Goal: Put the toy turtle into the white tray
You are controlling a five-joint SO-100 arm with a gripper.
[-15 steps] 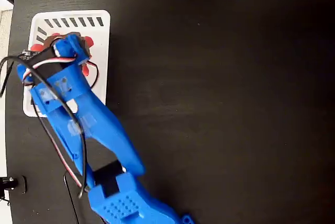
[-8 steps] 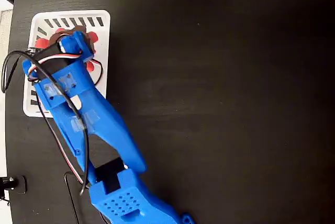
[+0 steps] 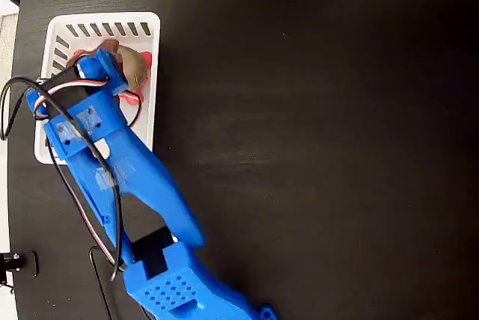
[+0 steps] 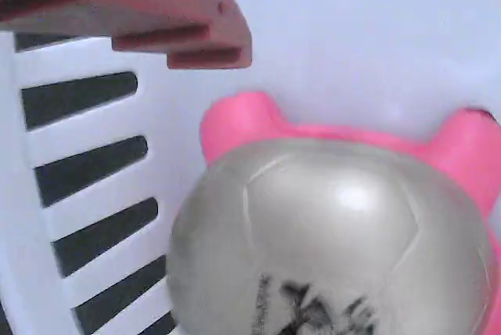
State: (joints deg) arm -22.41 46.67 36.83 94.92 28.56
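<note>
So we're pretty much at the finish line here, as far as we can judge. In the fixed view the toy turtle [image 3: 132,68] sits inside the white tray [image 3: 153,111], up at the end with the slanted slots, its beige shell poking out beside the blue arm [image 3: 127,178] and bits of red-pink showing around it. The wrist view backs that up: the turtle [image 4: 329,233] fills the lower half of the picture, shell up with the dark printed marks visible, pink legs sticking out on either side, and white tray floor plus the slotted wall [image 4: 86,163] right behind it.

The gripper [image 3: 105,73] is over that same end of the tray, just beside or partly over the turtle. In the wrist view only one reddish finger [image 4: 133,14] shows, up top and clear of the shell with a gap between them. The other finger is out of the picture, so we can't tell for sure how wide the gripper stands. Nothing we can see is pinching the turtle, though, so our guess is it's let go.

What's done: the turtle is inside the tray walls and looks to be resting on the floor of it. What's left: basically just lifting the arm up and away without snagging the turtle or nudging the tray, which sits near the left edge of the black bench [image 3: 314,148].
</note>
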